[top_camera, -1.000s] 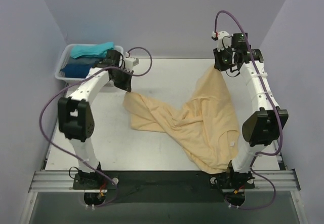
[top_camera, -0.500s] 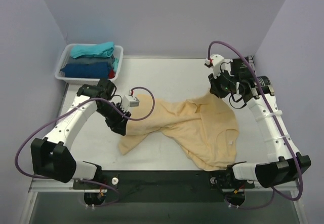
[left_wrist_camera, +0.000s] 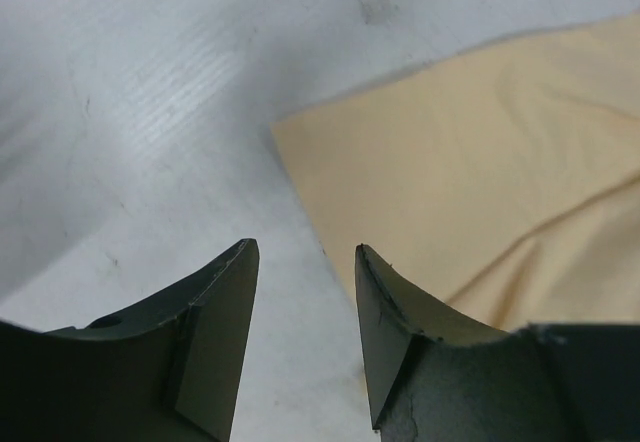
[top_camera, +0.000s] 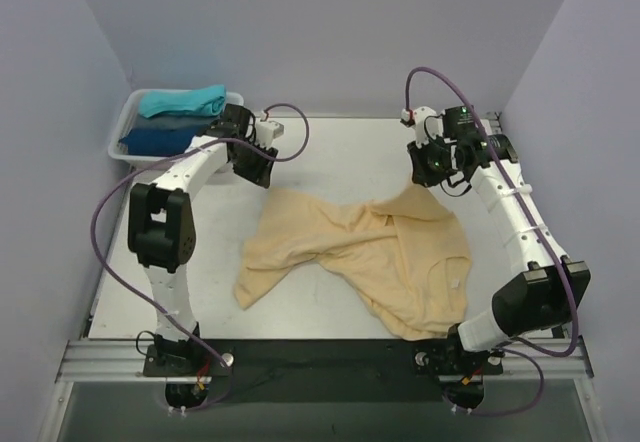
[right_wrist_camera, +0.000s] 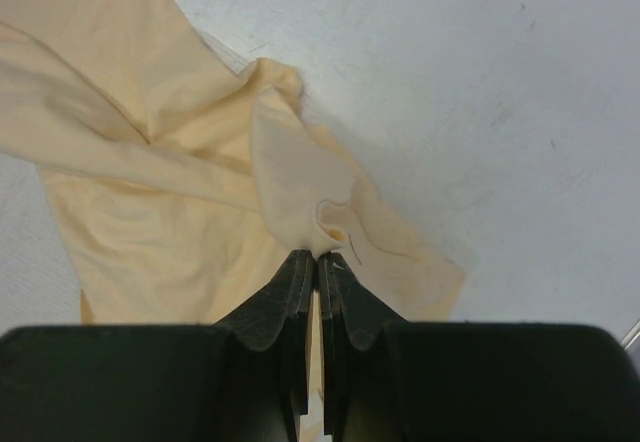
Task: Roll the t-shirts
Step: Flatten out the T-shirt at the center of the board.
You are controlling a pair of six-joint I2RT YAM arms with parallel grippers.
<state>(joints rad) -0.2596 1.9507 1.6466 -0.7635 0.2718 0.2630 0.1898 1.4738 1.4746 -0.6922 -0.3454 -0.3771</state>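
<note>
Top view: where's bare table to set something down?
Bare: the far strip of the white table between left gripper and right gripper, and the near-left patch beside the pale tan cloth t-shirt. Crowded: centre-right under the shirt; far-left by the white plastic basket.

Soft, thin matt tan cloth, creased, in the t-shirt (top_camera: 400, 252) at frame centre. Smooth matt white bench (top_camera: 330, 152), faintly scuffed and speckled. Smooth white plastic for the basket (top_camera: 116, 138) at upper left; matt teal and blue cloth in the folded shirts (top_camera: 180, 112) inside. Matt black, slightly grainy plastic on the left hand (left_wrist_camera: 305, 252).
</note>
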